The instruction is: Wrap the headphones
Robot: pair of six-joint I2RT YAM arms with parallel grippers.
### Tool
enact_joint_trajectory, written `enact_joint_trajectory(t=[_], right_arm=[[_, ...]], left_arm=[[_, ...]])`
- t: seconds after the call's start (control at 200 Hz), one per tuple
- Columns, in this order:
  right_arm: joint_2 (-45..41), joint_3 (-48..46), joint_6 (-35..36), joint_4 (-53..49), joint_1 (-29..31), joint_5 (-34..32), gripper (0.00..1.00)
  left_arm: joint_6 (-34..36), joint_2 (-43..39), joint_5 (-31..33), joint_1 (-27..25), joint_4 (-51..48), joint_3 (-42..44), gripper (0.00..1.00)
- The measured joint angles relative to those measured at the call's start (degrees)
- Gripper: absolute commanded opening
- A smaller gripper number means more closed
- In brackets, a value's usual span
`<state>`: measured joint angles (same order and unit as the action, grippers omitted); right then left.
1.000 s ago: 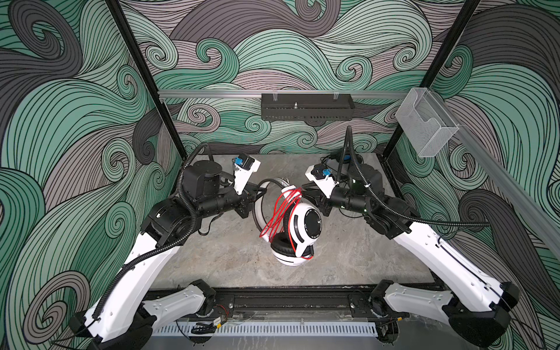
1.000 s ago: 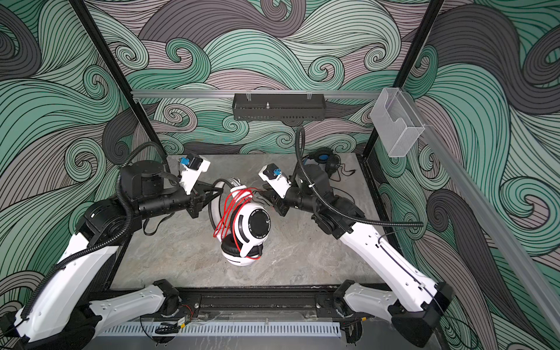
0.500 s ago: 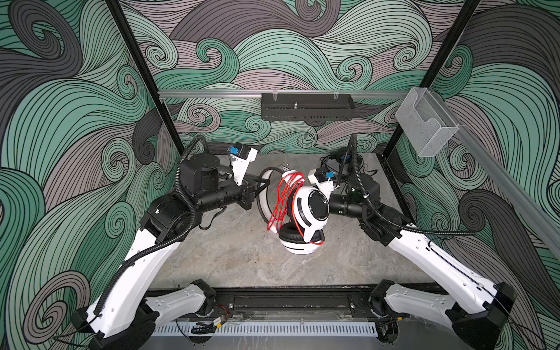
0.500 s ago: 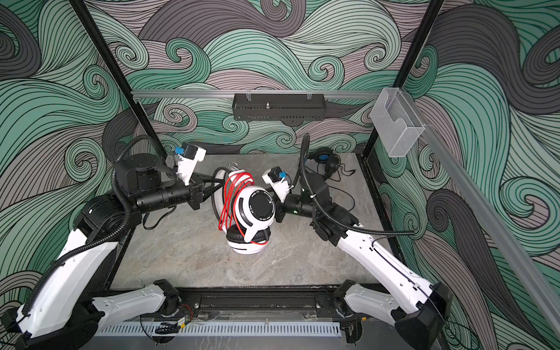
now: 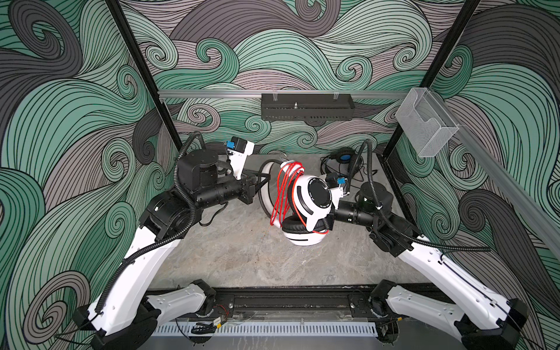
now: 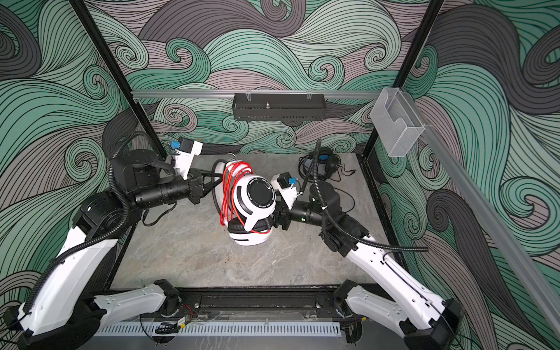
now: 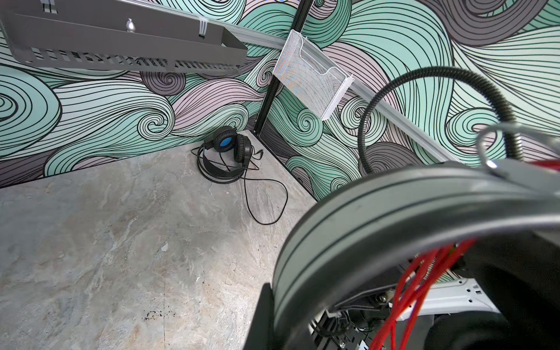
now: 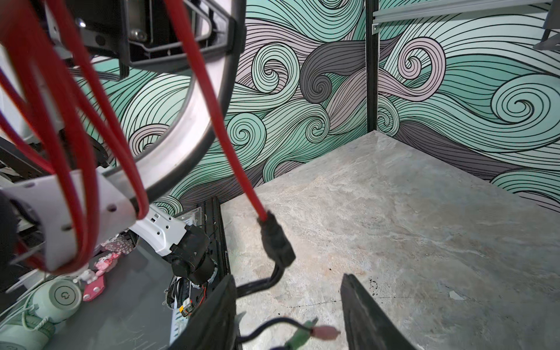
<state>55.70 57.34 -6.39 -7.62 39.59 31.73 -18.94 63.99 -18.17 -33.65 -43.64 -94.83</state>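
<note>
Clear holder (image 5: 424,124): on the right-side rail; I can't make out any contents.
Black tray (image 5: 306,106): up on the back rail, with a small silver knob showing in it.
Right gripper (image 8: 287,276): jaws well apart, clamping nothing. The plugs (image 8: 324,332) on the black tail of the red cord (image 8: 239,169) dangle between them.
Left gripper (image 5: 263,179): pinched tight on the headband of the white headphones (image 5: 312,197).
Arms: both reach inward, meeting over mid-table (image 5: 242,251).
White headphones: upright, lower cup well above the table, red cord looped around the band.
Black headphones (image 5: 344,159): in the far right corner, cord loose.
</note>
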Motion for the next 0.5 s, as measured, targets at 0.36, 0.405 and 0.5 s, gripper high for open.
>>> enact_joint_trajectory(t=[0.36,0.405,0.5], right_arm=[[-6.3,-1.4,1.0,-4.6,-0.6,-3.3,0.84],[-6.3,-1.4,1.4,-5.1,-0.6,-3.4,0.86],[-5.8,-1.5,1.9,-6.4,-0.6,-3.5,0.88]], left_arm=[[-1.7,0.0,-1.7,0.9,1.4,0.0,0.0],[-1.9,0.0,-1.8,0.9,1.5,0.0,0.0],[-2.4,0.0,-2.0,1.0,2.0,0.0,0.0]])
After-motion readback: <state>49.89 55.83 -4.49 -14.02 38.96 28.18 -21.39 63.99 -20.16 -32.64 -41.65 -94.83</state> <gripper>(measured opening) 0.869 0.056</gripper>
